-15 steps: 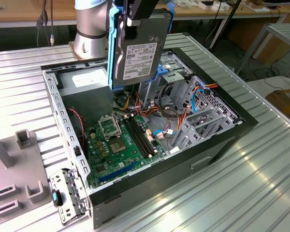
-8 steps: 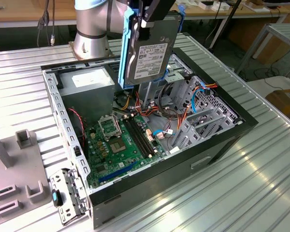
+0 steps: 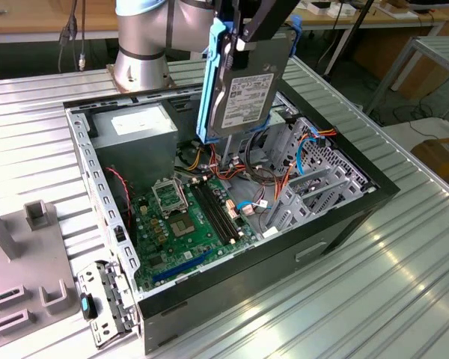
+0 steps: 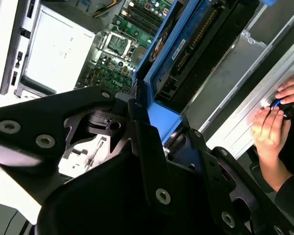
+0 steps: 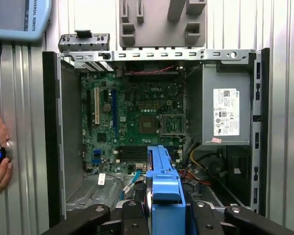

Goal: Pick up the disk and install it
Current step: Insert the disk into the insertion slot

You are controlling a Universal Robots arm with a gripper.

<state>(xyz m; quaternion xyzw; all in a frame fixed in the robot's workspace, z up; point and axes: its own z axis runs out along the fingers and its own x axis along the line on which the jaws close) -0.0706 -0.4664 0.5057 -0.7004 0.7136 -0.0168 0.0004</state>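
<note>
A desk (image 3: pixel 404 247) of ribbed, silvery metal slats carries a black tower computer case (image 3: pixel 299 254) lying on its side with the panel off. Inside the case, a plain grey sheet-metal power supply (image 3: pixel 135 142) bears a white printed label, with barcodes and small marks showing in the first wrist view. Beside it lies the green motherboard (image 3: pixel 183 224), with a square socket, long black memory slots and one blue slot. At the exterior view's right stands a perforated grey metal drive cage (image 3: pixel 322 168), with red, orange and blue cables bunched next to it. A matte grey slotted fixture (image 3: pixel 30 254) sits on the desk at the exterior view's left.

The disk (image 3: pixel 247 86), a flat grey-metal rectangle in glossy blue plastic rails (image 3: pixel 212 82), hangs nearly upright over the open case, clear of the parts below. Its white label of fine print and a barcode faces the exterior view.

The black hand (image 3: pixel 248 36) is clamped tight on the disk's upper end, gripping the blue end tab in both wrist views.

A person's fingers (image 4: pixel 267 129) rest on a small round blue button at the desk's edge
</note>
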